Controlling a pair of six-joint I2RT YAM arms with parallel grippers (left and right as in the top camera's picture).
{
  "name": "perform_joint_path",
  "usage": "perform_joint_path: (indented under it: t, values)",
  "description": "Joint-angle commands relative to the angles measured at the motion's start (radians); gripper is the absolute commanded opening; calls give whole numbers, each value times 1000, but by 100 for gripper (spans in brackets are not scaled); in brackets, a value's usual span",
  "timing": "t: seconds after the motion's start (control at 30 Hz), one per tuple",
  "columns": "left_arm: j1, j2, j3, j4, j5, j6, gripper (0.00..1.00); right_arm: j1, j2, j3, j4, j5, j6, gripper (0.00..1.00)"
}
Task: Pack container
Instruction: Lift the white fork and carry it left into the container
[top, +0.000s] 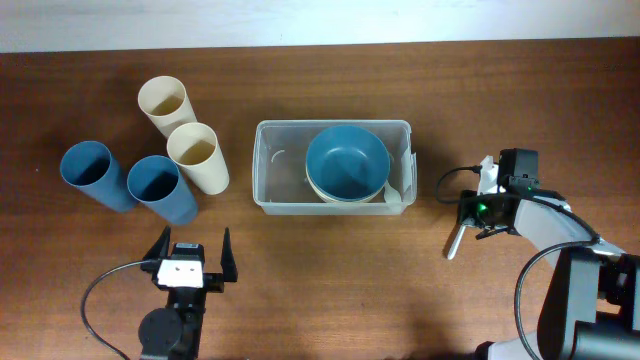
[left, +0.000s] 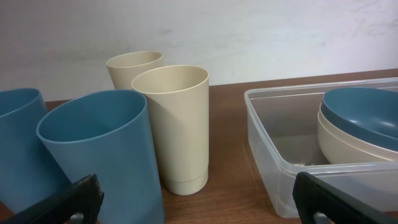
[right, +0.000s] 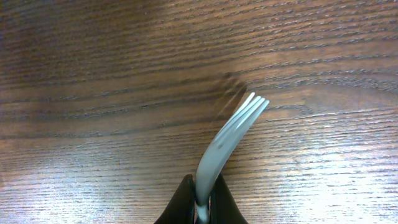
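Observation:
The clear plastic container (top: 268, 165) stands mid-table and holds a blue bowl (top: 347, 163) nested in a cream bowl (top: 325, 192). A white utensil (top: 398, 190) leans in its right end. My right gripper (top: 474, 212) is to the right of the container and is shut on a silver fork (top: 453, 242). In the right wrist view the fork (right: 233, 127) sticks out of the jaws (right: 204, 194), tines forward over the wood. My left gripper (top: 190, 257) is open and empty near the front edge. In the left wrist view (left: 198, 198) it faces the cups and the container (left: 267, 146).
Two cream cups (top: 163, 100) (top: 196, 155) and two blue cups (top: 92, 172) (top: 160, 187) stand upright left of the container. In the left wrist view a blue cup (left: 99, 155) and a cream cup (left: 177, 124) are close ahead. The table is brown wood.

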Motion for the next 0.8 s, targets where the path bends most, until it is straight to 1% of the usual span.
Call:
perform_joint_path:
  t: [0.0,0.13,0.27,0.63,0.73,0.77]
  values:
    - [4,-8,-4,-1,-4,12,99,0,31,-22,-9,-16,1,4]
    - [4,-8,-4,-1,-4,12,100,-1,30,-5,-15,-26,24,4]
    - [4,-8,-4,-1,-4,12,100,-1,30,63,-74,-72,24,4]
    - [4,-8,-4,-1,-4,12,99,-1,30,410,-414,-92,41,4]
    - [4,-8,-4,-1,-4,12,100,-1,30,511,-499,-140,32,4]
    - [4,-8,-4,-1,-4,12,99,0,30,542,-521,-172,8,4]
